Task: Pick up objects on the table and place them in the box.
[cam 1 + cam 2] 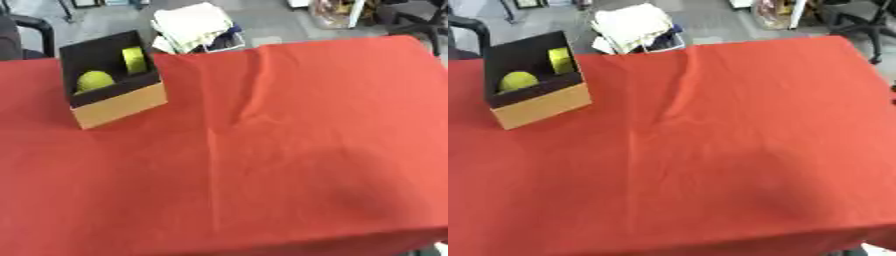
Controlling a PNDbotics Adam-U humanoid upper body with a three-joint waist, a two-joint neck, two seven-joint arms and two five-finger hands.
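The desk [306,150] runs off the frame at nine and three o'clock, so its edges there cannot be seen. Inside the box [118,107], at ten o'clock, the near wall hides the lower part of a round yellow-green thing [94,80] and an upright yellow thing [133,60]; both are too blurred to identify.
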